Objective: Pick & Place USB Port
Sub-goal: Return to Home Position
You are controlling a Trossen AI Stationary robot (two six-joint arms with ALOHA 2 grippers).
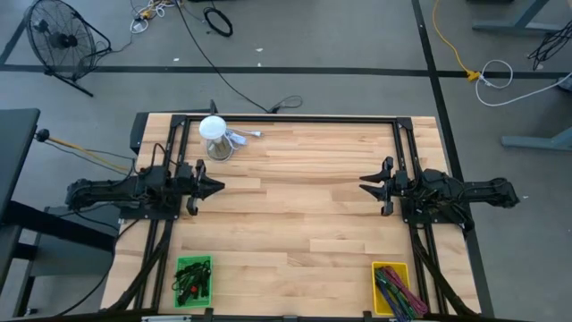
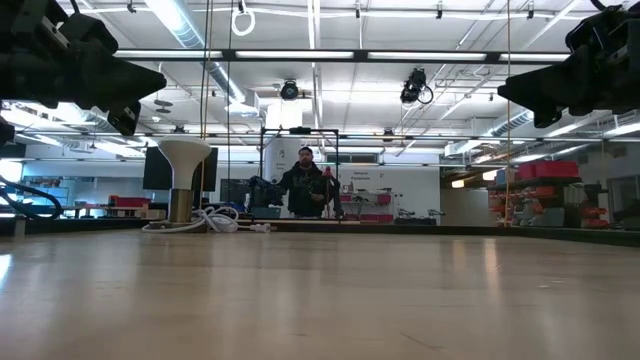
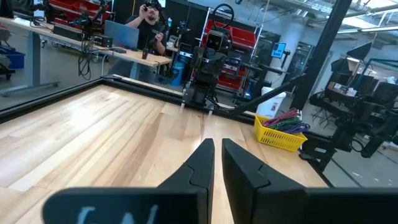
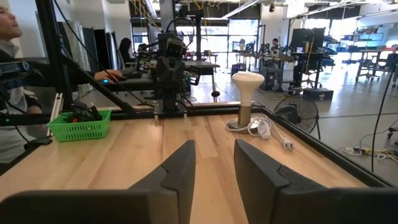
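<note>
Left hand (image 1: 220,187), fingers all but together, and right hand (image 1: 362,183), fingers apart, hover level at opposite side edges; light wooden surface (image 1: 286,215) lies open between them.

No text, number or brand can be read with certainty. On the dark body of the left gripper (image 3: 217,146), just behind its fingers, some pale letters (image 3: 115,216) show, but they are cut off and too blurred to read. A small blue panel (image 3: 278,49) far beyond it is too small.
</note>
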